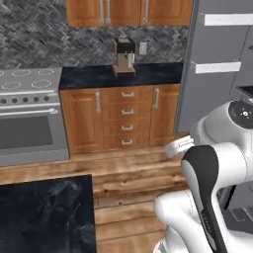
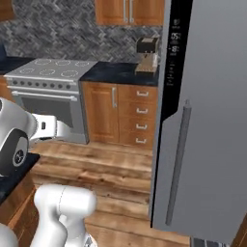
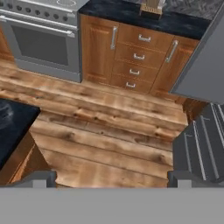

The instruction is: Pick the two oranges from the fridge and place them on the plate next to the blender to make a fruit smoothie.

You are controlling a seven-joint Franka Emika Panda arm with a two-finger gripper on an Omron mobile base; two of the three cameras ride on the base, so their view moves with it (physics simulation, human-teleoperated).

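The tall grey fridge [image 2: 202, 120] with its long dark bar handle stands open off to the robot's right; can't spot any oranges from here. The gripper [image 3: 111, 178] is spread wide, holding nothing, over the plank floor. Looks like the approach stage, so next it probably needs to swing toward the shelves.

No readable text anywhere. Fridge [image 2: 202, 120] door edge carries black control strip [image 2: 174, 53] with small pale marks, too blurred to read. No labels or brands legible elsewhere.
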